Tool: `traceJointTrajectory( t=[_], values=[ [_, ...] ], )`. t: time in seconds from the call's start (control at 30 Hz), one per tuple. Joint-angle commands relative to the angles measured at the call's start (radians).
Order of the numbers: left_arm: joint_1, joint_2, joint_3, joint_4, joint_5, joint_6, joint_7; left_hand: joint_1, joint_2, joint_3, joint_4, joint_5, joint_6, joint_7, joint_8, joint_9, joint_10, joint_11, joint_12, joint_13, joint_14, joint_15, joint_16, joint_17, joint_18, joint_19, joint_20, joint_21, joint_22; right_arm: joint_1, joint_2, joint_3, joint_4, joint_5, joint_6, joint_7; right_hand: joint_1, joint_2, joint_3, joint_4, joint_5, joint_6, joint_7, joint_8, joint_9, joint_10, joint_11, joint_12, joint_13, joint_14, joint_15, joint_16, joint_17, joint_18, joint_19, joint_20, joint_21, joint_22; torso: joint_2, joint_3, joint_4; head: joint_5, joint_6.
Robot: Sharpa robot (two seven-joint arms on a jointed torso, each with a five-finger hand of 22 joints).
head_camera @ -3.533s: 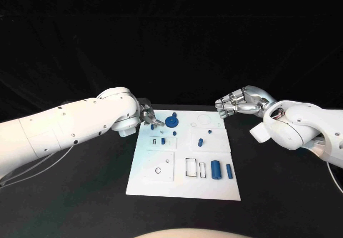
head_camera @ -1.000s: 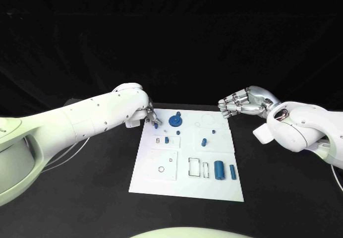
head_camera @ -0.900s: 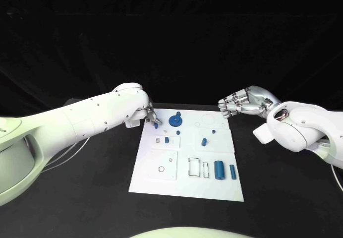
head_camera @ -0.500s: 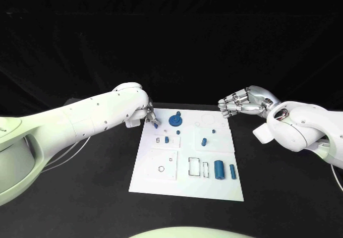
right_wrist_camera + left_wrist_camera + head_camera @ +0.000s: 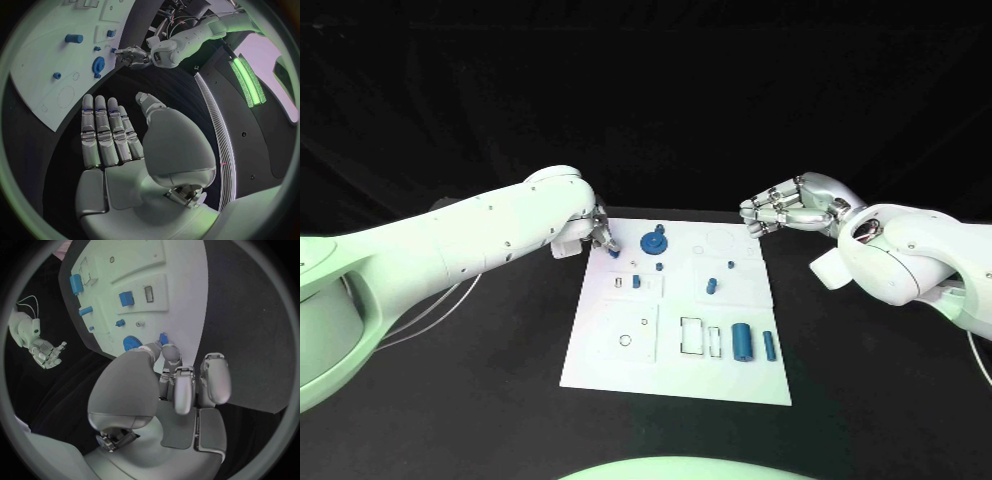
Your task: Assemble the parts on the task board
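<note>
The white task board (image 5: 678,375) lies mid-table. My left hand (image 5: 596,232) is over its far left corner and pinches a small blue piece (image 5: 613,254) between thumb and a fingertip. In the left wrist view that hand (image 5: 169,385) holds the small blue piece (image 5: 164,338) just inside the board's (image 5: 181,270) edge, beside the blue gear (image 5: 131,343). The blue gear (image 5: 653,241) sits on the board just right of the hand. My right hand (image 5: 788,208) hovers off the board's far right corner; the right hand (image 5: 119,140) has partly curled fingers and holds nothing.
Small blue pegs (image 5: 636,282) (image 5: 711,286) stand mid-board. A wider blue block (image 5: 741,339) and a slim blue bar (image 5: 769,346) lie at the near right, beside outlined slots (image 5: 689,336). Black table lies all round the board.
Over the last second the left hand stays at the board's far left corner with the small blue piece. The right hand has not moved.
</note>
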Motion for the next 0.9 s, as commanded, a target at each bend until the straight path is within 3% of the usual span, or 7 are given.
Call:
traceJointTrajectory(
  t=[0.03,0.23,0.3,0.5,0.7,0.9],
  values=[
    [0.0,-0.02,0.0,0.028,0.1,-0.047,0.007,-0.017,-0.027,0.136,-0.113,0.0,-0.01,-0.005,0.058,0.037,0.009,-0.002,0.01,0.003,0.092,-0.002,0.005,0.23,0.002,0.004,-0.004,0.005,0.003,-0.001,0.0,0.0,0.0,-0.008,0.012,0.009,-0.001,0.009,-0.003,-0.004,0.004,-0.002,-0.003,0.001,0.001,-0.003,-0.005,0.004,0.0,-0.001,-0.004,0.002,-0.002,0.006,0.0,0.005,-0.005,-0.001,-0.001,0.0012,0.0012,0.002,0.002],
    [0.001,-0.102,0.0,0.144,0.201,-0.134,0.007,-0.05,-0.058,0.204,-0.133,0.0,-0.007,-0.009,0.09,0.051,0.038,-0.008,0.044,0.031,0.094,-0.009,0.008,0.234,-0.002,0.018,-0.007,0.015,0.023,-0.001,-0.005,0.0,0.002,-0.008,0.011,0.008,-0.001,0.009,-0.003,-0.004,0.004,-0.002,-0.003,0.001,0.001,-0.003,-0.005,0.004,0.0,-0.001,-0.004,0.002,-0.002,0.006,0.0,0.005,-0.005,-0.001,-0.001,0.0024,0.0027,0.004,0.002],
    [0.001,-0.126,0.0,0.183,0.194,-0.164,0.013,-0.062,-0.068,0.222,-0.139,0.0,-0.004,-0.012,0.098,0.054,0.053,-0.011,0.062,0.049,0.094,-0.011,0.008,0.235,-0.005,0.027,-0.009,0.021,0.034,-0.001,-0.005,0.0,0.002,-0.008,0.011,0.008,-0.001,0.009,-0.004,-0.004,0.005,-0.002,-0.003,0.001,0.001,-0.003,-0.005,0.004,0.0,-0.001,-0.004,0.002,-0.002,0.006,0.0,0.005,-0.005,-0.001,0.0,0.0017,0.0018,0.005,0.003],
    [-0.005,-0.186,0.0,0.292,0.144,-0.234,0.027,-0.094,-0.091,0.268,-0.149,-0.001,0.003,-0.019,0.119,0.061,0.077,-0.017,0.091,0.074,0.094,-0.017,0.009,0.236,-0.009,0.041,-0.014,0.032,0.054,-0.001,-0.004,0.0,0.001,-0.008,0.012,0.009,-0.002,0.009,-0.004,-0.004,0.005,-0.002,-0.002,0.001,0.001,-0.002,-0.005,0.004,0.0,-0.001,-0.004,0.002,-0.002,0.006,0.001,0.005,-0.005,-0.002,0.0,0.0044,0.0048,0.009,0.0],
    [-0.022,-0.228,-0.003,0.364,0.086,-0.276,0.029,-0.111,-0.102,0.291,-0.155,-0.001,0.005,-0.024,0.131,0.066,0.103,-0.021,0.133,0.117,0.095,-0.02,0.01,0.236,-0.014,0.056,-0.017,0.043,0.075,-0.001,-0.004,0.0,0.001,-0.008,0.012,0.01,-0.002,0.009,-0.004,-0.004,0.005,-0.002,-0.002,0.001,0.001,-0.002,-0.005,0.004,0.0,-0.001,-0.004,0.002,-0.002,0.006,0.001,0.005,-0.005,-0.002,-0.001,0.0052,0.0052,0.015,0.0],
    [-0.036,-0.244,-0.007,0.397,0.018,-0.286,0.026,-0.124,-0.11,0.305,-0.158,-0.002,0.009,-0.028,0.142,0.071,0.115,-0.025,0.151,0.135,0.095,-0.023,0.01,0.236,-0.015,0.059,-0.019,0.046,0.081,-0.002,-0.003,0.0,0.0,-0.006,0.013,0.01,-0.002,0.009,-0.004,-0.004,0.005,-0.002,-0.002,0.001,0.001,-0.002,-0.005,0.004,0.0,-0.001,-0.004,0.002,-0.002,0.006,0.001,0.005,-0.005,-0.002,-0.001,0.0044,0.0066,0.016,-0.003]
  ],
)
